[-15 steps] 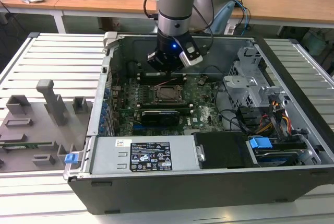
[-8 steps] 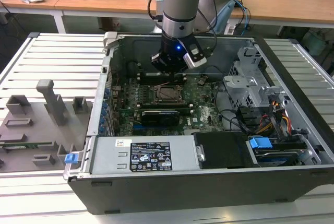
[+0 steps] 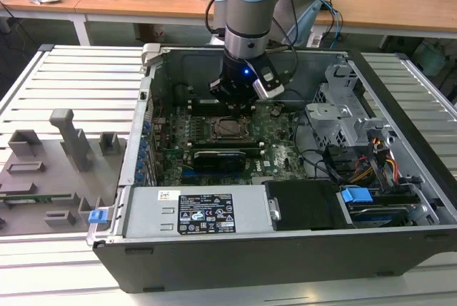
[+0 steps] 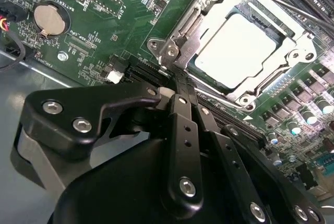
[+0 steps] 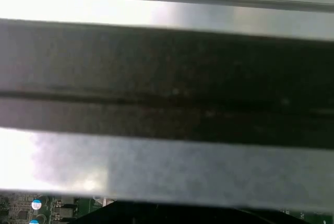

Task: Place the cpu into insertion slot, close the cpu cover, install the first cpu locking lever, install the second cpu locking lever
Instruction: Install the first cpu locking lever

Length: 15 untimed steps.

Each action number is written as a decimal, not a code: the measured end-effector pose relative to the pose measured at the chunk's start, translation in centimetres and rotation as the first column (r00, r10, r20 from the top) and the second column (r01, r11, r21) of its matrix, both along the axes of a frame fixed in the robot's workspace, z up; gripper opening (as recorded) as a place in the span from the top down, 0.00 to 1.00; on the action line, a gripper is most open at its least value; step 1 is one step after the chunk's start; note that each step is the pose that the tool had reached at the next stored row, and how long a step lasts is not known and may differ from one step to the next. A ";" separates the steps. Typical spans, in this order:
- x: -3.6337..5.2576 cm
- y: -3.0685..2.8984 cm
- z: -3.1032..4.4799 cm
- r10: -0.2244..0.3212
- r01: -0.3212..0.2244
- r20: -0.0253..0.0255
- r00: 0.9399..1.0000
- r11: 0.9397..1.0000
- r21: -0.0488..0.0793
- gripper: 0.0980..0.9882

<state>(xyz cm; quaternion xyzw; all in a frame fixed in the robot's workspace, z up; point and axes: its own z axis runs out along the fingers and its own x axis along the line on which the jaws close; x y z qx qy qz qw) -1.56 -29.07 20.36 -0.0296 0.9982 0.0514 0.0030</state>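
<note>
The cpu (image 4: 237,46) lies silver face up in the socket on the green motherboard (image 4: 115,20). The cpu cover (image 4: 194,24), a metal frame with a square window, lies flat around it. A thin lever rod (image 4: 292,6) runs along one side of the socket. My gripper (image 4: 176,84) has its black fingers (image 4: 182,130) pressed together, tips at the socket's hinge corner, with nothing seen held. In the exterior view the gripper (image 3: 230,100) hangs inside the open computer case, just behind the socket (image 3: 230,128).
A coin battery (image 4: 50,18) sits on the board away from the socket. A long black card (image 3: 225,157), a power supply (image 3: 193,213), a drive cage (image 3: 343,110) and cables (image 3: 371,163) crowd the case. A grey fixture tray (image 3: 50,170) lies at the exterior view's left. A case wall (image 5: 167,78) is close by.
</note>
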 end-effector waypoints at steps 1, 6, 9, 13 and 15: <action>0.00 0.00 0.03 0.000 0.000 0.000 1.000 1.000 0.000 0.99; 0.00 0.01 0.23 0.000 0.000 0.000 1.000 1.000 0.000 0.99; 0.01 0.00 0.08 0.000 0.000 0.000 1.000 1.000 -0.009 0.99; 0.03 0.00 -0.07 0.000 0.000 0.000 1.000 1.000 -0.011 0.99; 0.04 0.00 -0.11 0.000 0.000 0.000 1.000 1.000 -0.011 0.99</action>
